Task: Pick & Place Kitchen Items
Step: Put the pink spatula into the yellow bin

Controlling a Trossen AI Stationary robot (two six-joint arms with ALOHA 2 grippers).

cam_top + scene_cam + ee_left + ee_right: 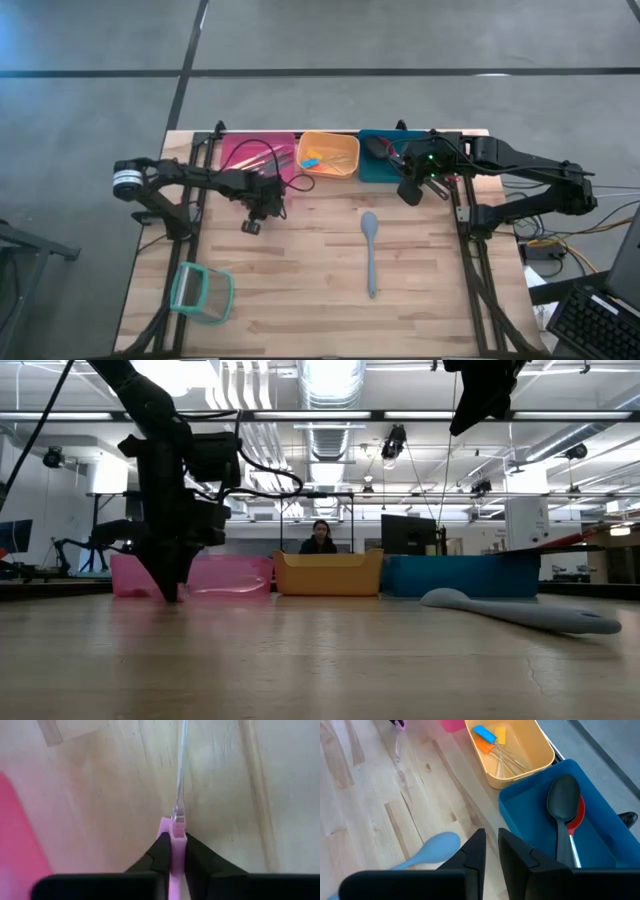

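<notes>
Left gripper [172, 852] stands low on the wooden table [300, 290], just in front of the pink bin [255, 155], its two dark fingers clamped on the pink handle of a slim clear-bladed utensil [177, 795] whose blade lies along the boards. Nearer the table's front left corner sits a teal-rimmed clear container [202, 292]. Mid-table lies a long pale blue-grey spoon [370, 250], bowl toward the bins. Right gripper [490, 855] hovers high over the near edge of the teal bin [600, 845], fingers nearly together and holding nothing. In that bin lie a black spoon [562, 800] and a red one [577, 815]. Beside it the orange bin [520, 770] holds blue, orange and yellow-handled metal tools [492, 742]. Beyond the table a person [319, 538] sits in the room
</notes>
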